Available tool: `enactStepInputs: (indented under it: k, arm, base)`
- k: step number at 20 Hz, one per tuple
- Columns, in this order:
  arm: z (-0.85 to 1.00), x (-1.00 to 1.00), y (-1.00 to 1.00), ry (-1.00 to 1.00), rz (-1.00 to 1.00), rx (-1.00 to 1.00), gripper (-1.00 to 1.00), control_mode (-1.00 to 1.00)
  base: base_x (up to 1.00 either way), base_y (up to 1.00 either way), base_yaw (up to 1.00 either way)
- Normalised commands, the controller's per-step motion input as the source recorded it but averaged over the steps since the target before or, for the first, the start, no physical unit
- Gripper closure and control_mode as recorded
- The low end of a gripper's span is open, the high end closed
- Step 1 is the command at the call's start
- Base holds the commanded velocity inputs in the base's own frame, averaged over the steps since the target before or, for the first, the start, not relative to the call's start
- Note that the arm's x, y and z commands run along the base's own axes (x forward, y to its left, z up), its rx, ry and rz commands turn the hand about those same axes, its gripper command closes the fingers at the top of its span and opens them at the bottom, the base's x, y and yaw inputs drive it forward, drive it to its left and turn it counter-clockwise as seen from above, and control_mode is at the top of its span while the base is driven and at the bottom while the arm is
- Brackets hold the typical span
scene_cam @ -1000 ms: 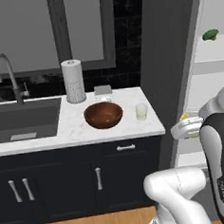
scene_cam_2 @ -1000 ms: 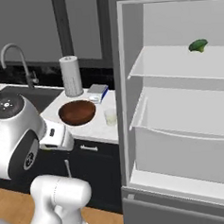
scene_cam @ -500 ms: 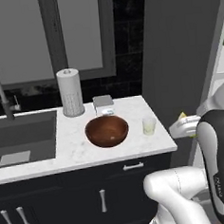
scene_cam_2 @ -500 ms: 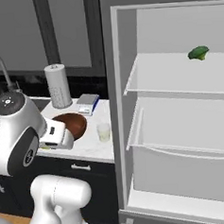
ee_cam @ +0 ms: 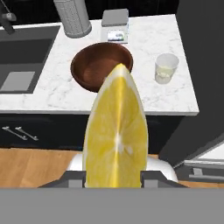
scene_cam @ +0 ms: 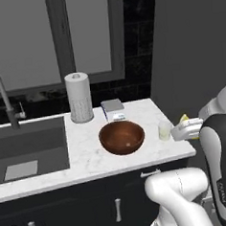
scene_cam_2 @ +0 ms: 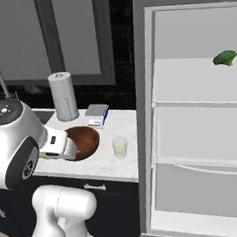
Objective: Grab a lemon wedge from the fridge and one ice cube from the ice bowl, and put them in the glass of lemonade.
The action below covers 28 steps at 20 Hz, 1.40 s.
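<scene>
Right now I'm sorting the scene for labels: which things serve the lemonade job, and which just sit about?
Job: wedge in the gripper, bowl, glass, fridge.
Idle: paper-towel roll, scale, sink, faucet, broccoli.

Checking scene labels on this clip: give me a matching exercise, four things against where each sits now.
Things:
1. lemon wedge
2. ice bowl
3. glass of lemonade
4. broccoli

Places:
A. on a fridge shelf
B. counter, next to the fridge
C. between the gripper fingers
D. counter, in front of the paper-towel roll

Pairs: 1-C, 2-D, 3-B, 4-A
</scene>
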Motion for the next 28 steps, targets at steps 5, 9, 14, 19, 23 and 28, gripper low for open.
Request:
enactStepInputs:
  k: [5, 9, 14, 19, 23, 28]
  arm:
    - [0.0, 0.0, 0.0, 0.0, 0.0, 0.0, 1.0, 1.0]
    - [-0.32, 0.42, -0.24, 0.17, -0.14, 0.0, 1.0, -1.0]
    - [-0.62, 0.88, -0.61, 0.27, -0.29, 0.0, 1.0, -1.0]
    - [-0.67, 0.96, -0.09, 0.22, -0.18, -0.06, 1.0, -1.0]
    - [-0.87, 0.59, -0.04, 0.02, -0.12, -0.13, 1.0, -1.0]
    - [-0.42, 0.66, -0.24, 0.0, -0.04, -0.05, 1.0, -1.0]
  base:
    - [0.92, -0.22, -0.14]
    - [0.41, -0.16, -0.08]
    - [0.0, 0.0, 0.0]
    - [0.0, 0.0, 0.0]
    - [0.0, 0.0, 0.0]
    - [0.0, 0.0, 0.0]
